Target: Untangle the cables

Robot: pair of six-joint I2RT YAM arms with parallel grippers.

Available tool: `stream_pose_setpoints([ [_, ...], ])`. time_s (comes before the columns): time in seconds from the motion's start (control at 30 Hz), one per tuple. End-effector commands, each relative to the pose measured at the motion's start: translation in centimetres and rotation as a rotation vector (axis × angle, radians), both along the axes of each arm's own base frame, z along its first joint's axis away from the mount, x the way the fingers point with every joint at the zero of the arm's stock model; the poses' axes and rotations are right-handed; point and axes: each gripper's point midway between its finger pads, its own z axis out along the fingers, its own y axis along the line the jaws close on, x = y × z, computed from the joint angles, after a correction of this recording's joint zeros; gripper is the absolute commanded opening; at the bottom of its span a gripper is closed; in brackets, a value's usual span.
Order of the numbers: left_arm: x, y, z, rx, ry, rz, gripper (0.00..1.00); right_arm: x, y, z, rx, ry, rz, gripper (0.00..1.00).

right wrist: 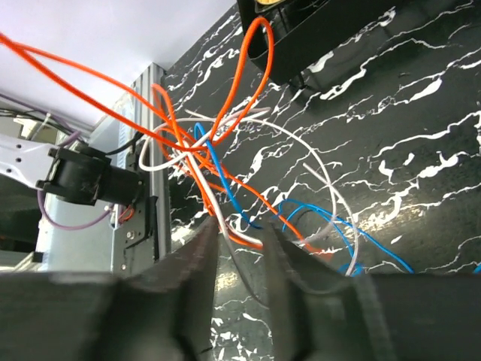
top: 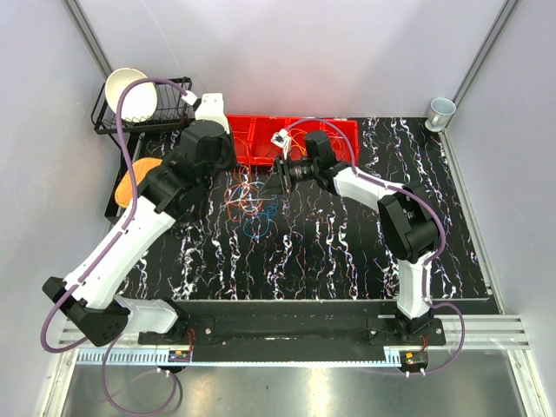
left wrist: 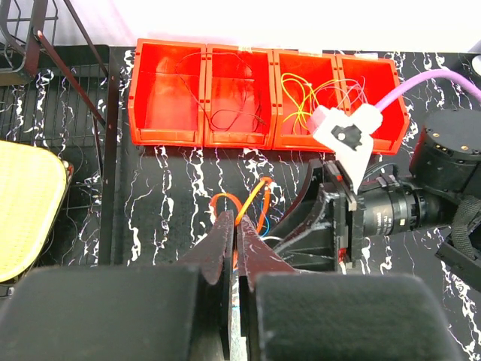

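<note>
The left gripper [left wrist: 237, 242] is clamped flat on a thin orange wire cable [left wrist: 253, 197], whose loop rises out of its fingertips toward 12 o'clock in its wrist view. That anchor looks sound. It should hold firm and high so the strand stays taut.

Close by, at about 5 o'clock of it in the overhead view, the tangle of thin orange, white and blue wire cables [top: 253, 205] hangs above the black, white-veined marbled table mat [top: 347, 252]. The tangle is at 6 o'clock of the row of red plastic bins [top: 291, 139].

The right gripper [right wrist: 240, 252], at roughly 2 o'clock of the tangle, has its jaws a narrow gap apart. They straddle strands without pinching any: a thin white wire cable [right wrist: 319, 174] and an orange strand run through the gap. I judge it should close on a single strand, preferably the white, not the orange already held opposite. It should then draw slowly toward 3 o'clock, away from the left gripper. The risk is that the thin blue wire cable [right wrist: 222, 177] cinches tighter at the crossing instead of slipping free.
</note>
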Motion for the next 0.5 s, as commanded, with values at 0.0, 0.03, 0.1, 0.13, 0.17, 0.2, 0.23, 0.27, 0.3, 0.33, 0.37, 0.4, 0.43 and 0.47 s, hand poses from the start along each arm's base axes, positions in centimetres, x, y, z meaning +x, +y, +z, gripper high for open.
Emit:
stream_pose_setpoints([
  [0.0,0.2,-0.3,3.6,-0.071,-0.089,-0.017,0.0,0.7,0.7,2.0,0.037,-0.067,-0.012,0.23],
  [0.03,0.2,-0.2,3.7,-0.073,-0.09,-0.017,0.0,0.6,0.6,2.0,0.041,-0.067,-0.01,0.18],
  [0.1,0.1,-0.1,3.7,-0.074,-0.091,-0.015,0.0,0.5,0.7,2.4,0.054,-0.069,-0.005,0.07],
  [0.13,0.1,0.0,3.6,-0.071,-0.091,-0.013,0.0,0.5,0.7,2.2,0.052,-0.068,-0.007,0.0],
  [0.17,0.1,0.1,3.7,-0.071,-0.092,-0.01,0.0,0.5,0.7,2.3,0.053,-0.068,-0.007,0.0],
  [0.2,0.2,0.2,3.8,-0.071,-0.094,-0.006,0.0,0.6,0.7,2.2,0.05,-0.069,-0.012,0.0],
  [0.23,0.2,0.4,3.8,-0.07,-0.096,-0.003,0.0,0.7,0.6,2.2,0.048,-0.068,-0.018,0.0],
  [0.27,0.2,0.5,4.1,-0.071,-0.1,0.0,0.0,0.7,0.6,2.1,0.045,-0.069,-0.022,0.0],
  [0.3,0.2,0.8,4.2,-0.063,-0.105,0.004,0.0,0.7,0.6,2.2,0.042,-0.076,-0.025,0.0],
  [0.33,0.2,1.3,4.4,-0.053,-0.108,0.02,0.0,0.8,0.6,2.0,0.035,-0.079,-0.031,0.0],
  [0.37,0.2,1.7,5.3,-0.044,-0.125,0.027,0.0,0.9,0.3,1.5,0.015,-0.082,-0.035,0.0],
  [0.4,0.3,2.4,5.9,-0.04,-0.136,0.045,0.0,1.3,0.2,1.1,-0.009,-0.088,-0.056,0.0],
  [0.43,0.2,3.1,6.4,-0.029,-0.142,0.062,0.0,1.6,0.1,0.9,-0.029,-0.096,-0.066,0.0],
  [0.47,0.1,4.1,8.4,-0.031,-0.179,0.082,0.0,1.4,-0.3,-0.2,-0.074,-0.088,-0.061,0.0],
])
